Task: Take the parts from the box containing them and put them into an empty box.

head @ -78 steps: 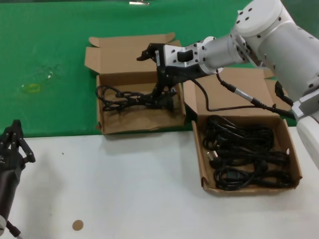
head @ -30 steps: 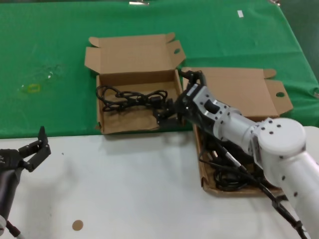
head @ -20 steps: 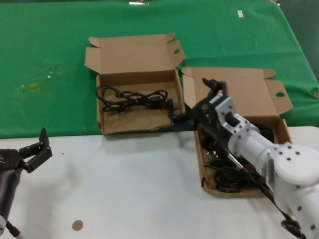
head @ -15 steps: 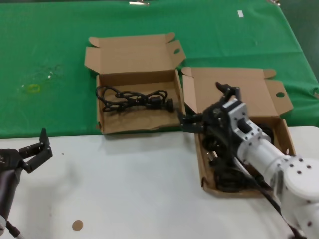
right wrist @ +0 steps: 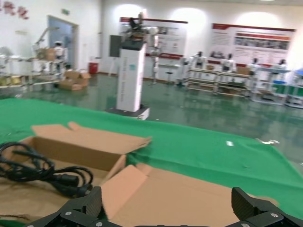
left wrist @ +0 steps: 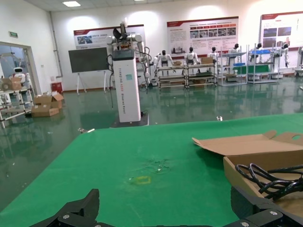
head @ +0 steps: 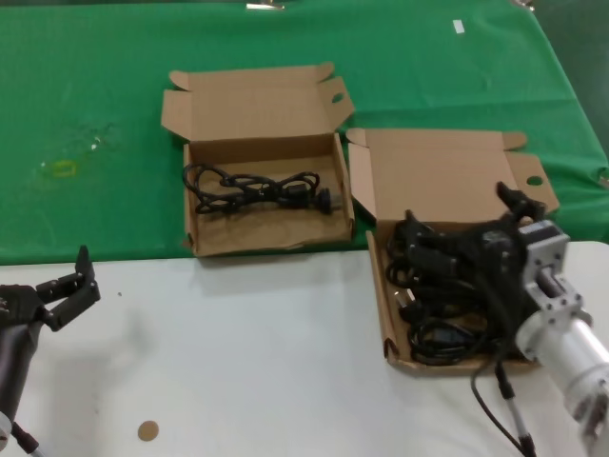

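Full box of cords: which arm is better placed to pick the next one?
Right. Its end effector hangs open right over the full box of cords; the left end effector sits at the table's far left edge.

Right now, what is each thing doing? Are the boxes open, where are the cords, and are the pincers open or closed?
Left box: open, flaps up.
Single cord: lying inside the left box, apart from both pincers.
Right box: open, lid flap up.
Cord pile: heaped in the right box.
Right pincer: open, empty, over the right box.
Left pincer: open, empty, over the white table.
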### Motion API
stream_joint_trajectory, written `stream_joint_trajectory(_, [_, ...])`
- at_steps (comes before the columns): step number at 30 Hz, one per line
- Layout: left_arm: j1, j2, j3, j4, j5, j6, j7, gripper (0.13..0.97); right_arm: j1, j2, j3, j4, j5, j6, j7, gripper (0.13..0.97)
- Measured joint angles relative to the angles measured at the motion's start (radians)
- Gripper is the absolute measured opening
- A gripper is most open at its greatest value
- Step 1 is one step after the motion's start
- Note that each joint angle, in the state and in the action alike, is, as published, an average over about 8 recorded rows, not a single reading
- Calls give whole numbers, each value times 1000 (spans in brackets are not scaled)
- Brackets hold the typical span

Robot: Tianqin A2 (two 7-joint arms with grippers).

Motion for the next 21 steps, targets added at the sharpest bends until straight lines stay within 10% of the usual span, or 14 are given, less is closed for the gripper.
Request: stream_joint_trajectory(21, [0, 0, 0, 0, 0, 0, 0, 966, -69, 12, 24, 71, 21, 43, 30, 966])
